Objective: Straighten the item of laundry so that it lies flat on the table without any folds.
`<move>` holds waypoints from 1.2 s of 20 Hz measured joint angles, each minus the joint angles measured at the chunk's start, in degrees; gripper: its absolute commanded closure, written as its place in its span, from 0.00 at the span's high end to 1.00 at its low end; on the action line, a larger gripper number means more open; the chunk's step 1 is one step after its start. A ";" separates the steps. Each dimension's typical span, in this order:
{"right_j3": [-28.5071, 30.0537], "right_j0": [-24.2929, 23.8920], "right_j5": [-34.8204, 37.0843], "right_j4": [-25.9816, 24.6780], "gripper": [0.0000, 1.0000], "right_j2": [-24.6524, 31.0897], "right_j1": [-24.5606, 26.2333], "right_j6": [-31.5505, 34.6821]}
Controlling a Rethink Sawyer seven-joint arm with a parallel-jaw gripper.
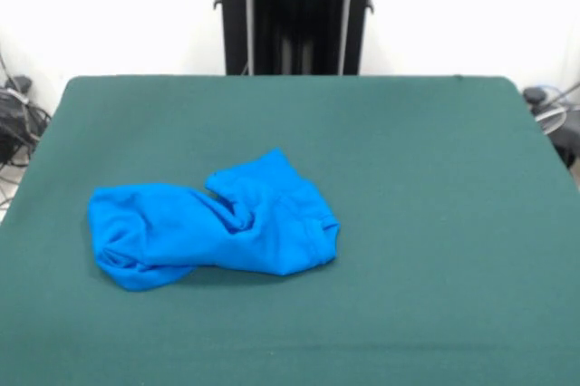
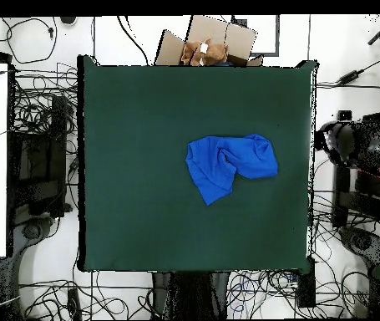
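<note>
Dark green felt covers the counter (image 1: 426,223), which fills most of the front view; its near edge and both near corners are cut off by the picture's border. In the overhead view the whole counter (image 2: 134,167) shows as a rectangle ringed by white floor strewn with black cables (image 2: 43,109).

Item of laundry (image 1: 213,223): bright blue fabric, lying bunched on the counter. In the front view it sits left of centre and toward the near half. In the overhead view the item of laundry (image 2: 229,165) lies right of centre, well clear of every edge. It is not flat. A fold runs across the middle, one lobe is gathered at the left end in the front view, and a flap rises toward the far side. Sleeves and neckline cannot be told apart in the crumple. No lettering is visible on the exposed surfaces.

Robot: only the black pedestal (image 1: 294,13) shows in the front view, at the far side of the counter, and its top is cut off by the upper border. The arm and the claw appear only in the overhead view, just off the counter's right edge, and the state of the claw cannot be told.

Surroundings: a brown cardboard box (image 2: 214,46) sits just beyond one counter edge in the overhead view, its contents hard to make out. Dark equipment (image 2: 364,142) stands off another side, partly cut off.
</note>
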 measured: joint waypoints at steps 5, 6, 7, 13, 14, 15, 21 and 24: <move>0.19 0.79 0.00 0.15 0.00 -0.07 -1.33 0.00; 0.58 1.27 0.01 0.37 0.00 -0.24 -1.77 0.00; 0.96 1.76 0.01 0.59 0.00 -0.41 -2.22 0.00; 4.59 6.69 -0.01 3.23 0.00 -2.04 -5.21 0.52; 5.28 7.71 -0.01 3.78 0.00 -2.39 -5.70 0.88; 5.98 8.73 -0.01 4.33 0.00 -2.74 -6.19 1.24; 10.99 16.97 -2.24 7.96 0.00 -5.82 -8.78 7.95; 13.63 21.69 -5.47 9.19 0.00 -8.12 -9.74 14.02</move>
